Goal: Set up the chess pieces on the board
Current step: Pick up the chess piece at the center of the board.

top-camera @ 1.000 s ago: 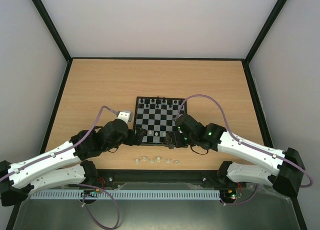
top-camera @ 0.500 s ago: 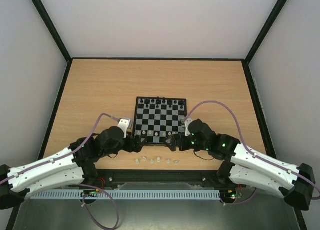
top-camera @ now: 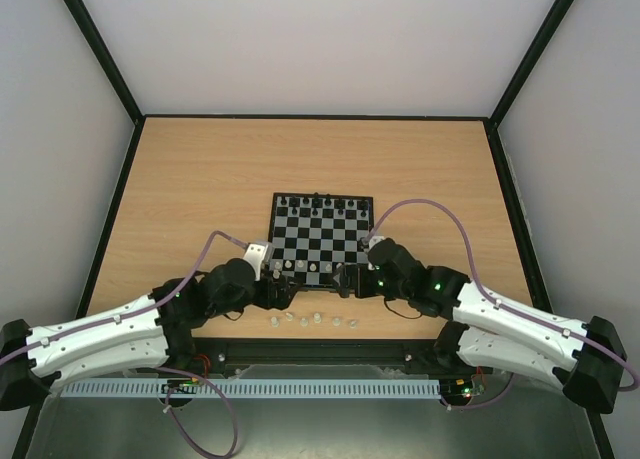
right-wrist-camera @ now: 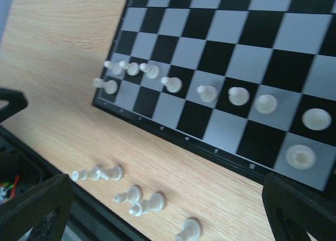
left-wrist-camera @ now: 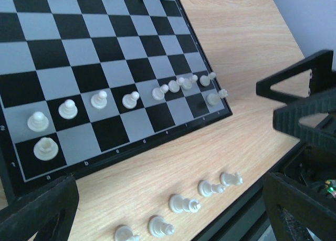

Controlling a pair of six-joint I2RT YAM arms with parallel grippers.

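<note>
The board (top-camera: 320, 229), at centre frame, is checked in black and pale grey-white squares, with a black rim carrying tiny pale lettering. The chess pieces (left-wrist-camera: 67, 109) are milky white, slightly translucent, both those on the squares and those on the wood. Black chessmen (top-camera: 317, 196) line the board's upper edge. The tabletop (top-camera: 300, 159) is light honey-coloured woodgrain edged in black. The arms (top-camera: 100, 334) have white shells with black joints, mauve cables (top-camera: 430, 205) and small green lights (top-camera: 433, 283).

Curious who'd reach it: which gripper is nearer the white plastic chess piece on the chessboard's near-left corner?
Left. Left gripper is beside the white piece; right gripper is by the board's near-right corner.
</note>
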